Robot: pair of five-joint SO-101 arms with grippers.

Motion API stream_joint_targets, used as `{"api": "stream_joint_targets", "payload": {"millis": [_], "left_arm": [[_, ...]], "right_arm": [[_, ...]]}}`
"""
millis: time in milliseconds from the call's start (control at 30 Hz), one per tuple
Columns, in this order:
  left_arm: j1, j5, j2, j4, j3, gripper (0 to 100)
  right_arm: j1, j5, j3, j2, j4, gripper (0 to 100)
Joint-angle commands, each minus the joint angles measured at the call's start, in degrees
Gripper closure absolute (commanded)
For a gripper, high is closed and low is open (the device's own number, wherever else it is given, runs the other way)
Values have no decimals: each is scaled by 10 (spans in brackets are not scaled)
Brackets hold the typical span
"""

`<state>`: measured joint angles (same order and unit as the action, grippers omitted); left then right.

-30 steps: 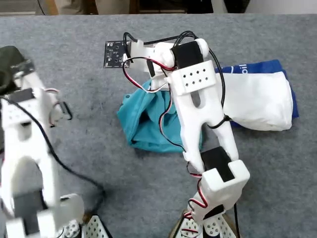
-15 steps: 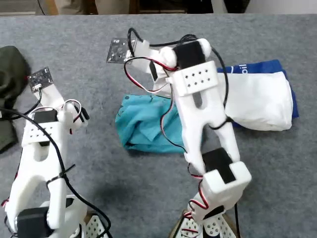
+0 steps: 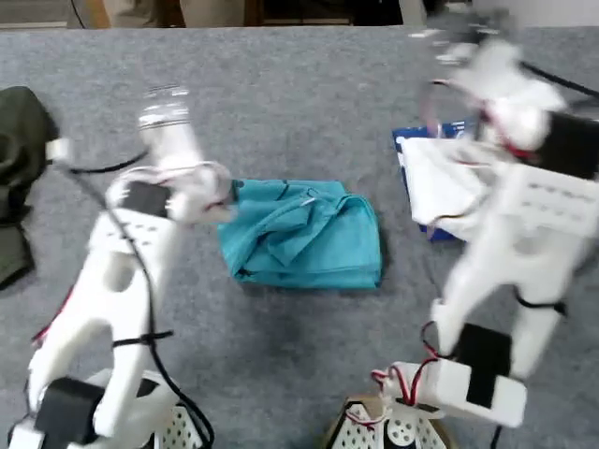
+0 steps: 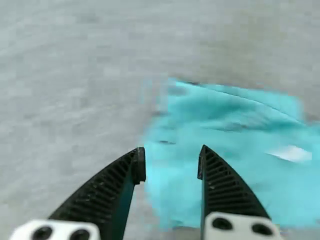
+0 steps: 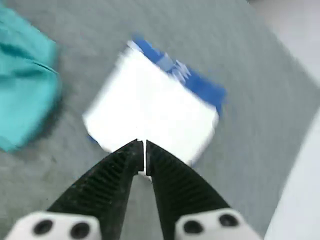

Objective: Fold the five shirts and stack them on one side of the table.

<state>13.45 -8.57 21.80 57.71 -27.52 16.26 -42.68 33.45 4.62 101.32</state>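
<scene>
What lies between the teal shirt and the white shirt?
Just a bare strip of grey table; the teal shirt and white shirt lie apart. The high view shows it, and the right wrist view too.

Soft, even light falls from above. A thin shadow hugs the teal shirt (image 3: 301, 234); the white shirt (image 3: 430, 182) beside it glares.

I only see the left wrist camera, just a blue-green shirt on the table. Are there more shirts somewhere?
Observer: Yes. A white shirt lies on a blue shirt, right of the teal shirt in the high view.
Operator: Where's the other gripper?
Observer: The right gripper is shut, over the white shirt's edge.
Operator: Anything else?
Observer: A dark green garment lies at the table's left edge.
</scene>
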Motion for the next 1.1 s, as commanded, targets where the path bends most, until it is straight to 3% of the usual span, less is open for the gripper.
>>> {"api": "stream_joint_targets", "payload": {"millis": [0,167,300,633,833,1067], "left_arm": [[104,-34,-57,3,91,817],[189,-66,-218,14,229,816],[242,-69,-341,72,366,816],[257,-140,-536,214,659,816],[283,-150,-626,253,767,816],[301,-151,-713,264,842,822]], "right_arm": [[68,5,-39,35,8,970],[93,5,-121,74,-3,970],[93,8,-173,100,-25,970],[128,10,-225,114,-67,992],[206,31,-229,114,-66,996],[225,33,-225,114,-66,996]]}}
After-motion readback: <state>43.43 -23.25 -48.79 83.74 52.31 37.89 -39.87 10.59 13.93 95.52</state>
